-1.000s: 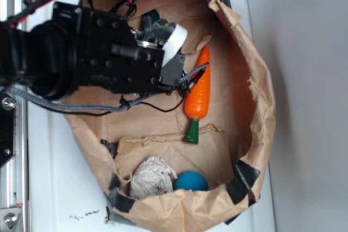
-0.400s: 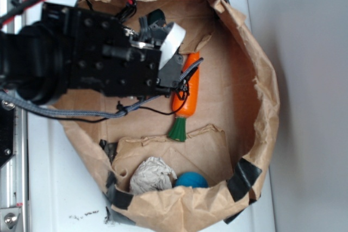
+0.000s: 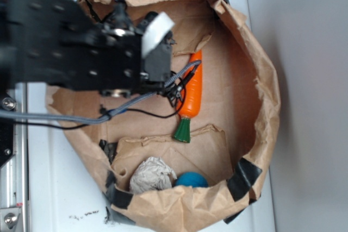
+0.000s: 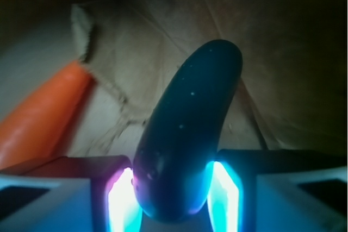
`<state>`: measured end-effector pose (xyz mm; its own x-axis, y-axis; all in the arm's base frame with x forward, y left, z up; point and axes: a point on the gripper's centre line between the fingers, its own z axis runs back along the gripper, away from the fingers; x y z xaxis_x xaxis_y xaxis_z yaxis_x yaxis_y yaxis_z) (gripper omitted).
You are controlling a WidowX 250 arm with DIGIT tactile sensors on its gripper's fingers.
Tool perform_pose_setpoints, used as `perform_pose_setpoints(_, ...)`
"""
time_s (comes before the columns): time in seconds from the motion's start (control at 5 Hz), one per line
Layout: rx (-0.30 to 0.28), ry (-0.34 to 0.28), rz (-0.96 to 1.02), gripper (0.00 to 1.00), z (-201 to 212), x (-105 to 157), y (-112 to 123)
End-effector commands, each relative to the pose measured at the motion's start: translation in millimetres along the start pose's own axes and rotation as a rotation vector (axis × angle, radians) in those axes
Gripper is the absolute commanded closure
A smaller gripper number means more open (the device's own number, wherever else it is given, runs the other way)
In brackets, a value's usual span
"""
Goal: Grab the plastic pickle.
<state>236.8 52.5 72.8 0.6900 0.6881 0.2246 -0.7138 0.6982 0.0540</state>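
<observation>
In the wrist view the plastic pickle (image 4: 190,129), dark green, smooth and oblong, sticks out forward from between my two lit fingers, and my gripper (image 4: 171,199) is shut on its near end. Both pads press its sides. The brown paper floor lies beneath it. In the exterior view my gripper (image 3: 156,39) hangs over the upper left of the paper bag (image 3: 261,107), and the black arm hides the pickle there. The orange carrot (image 3: 191,88) with its green stem lies just right of the gripper and also shows in the wrist view (image 4: 38,123).
A blue ball (image 3: 191,181) and a crumpled white paper wad (image 3: 152,175) lie at the bag's lower edge. The bag's folded walls ring the whole work area. Cables from the arm trail across the carrot.
The arm has shifted left and looks larger and blurred, as if raised. The carrot slid left from where it lay a second ago and its stem swung.
</observation>
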Motion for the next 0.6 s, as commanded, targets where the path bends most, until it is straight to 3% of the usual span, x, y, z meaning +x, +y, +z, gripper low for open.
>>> perform_pose_setpoints(0.0, -0.192, 0.01, -0.048, 1.0, 77.4, 24.3, -6.7)
perform_pose_setpoints(0.2, -0.283, 0.054, -0.221, 1.0, 94.4, 30.4, -20.7)
perform_pose_setpoints(0.4, -0.224, 0.085, -0.303, 1.0, 97.4, 27.3, -25.5)
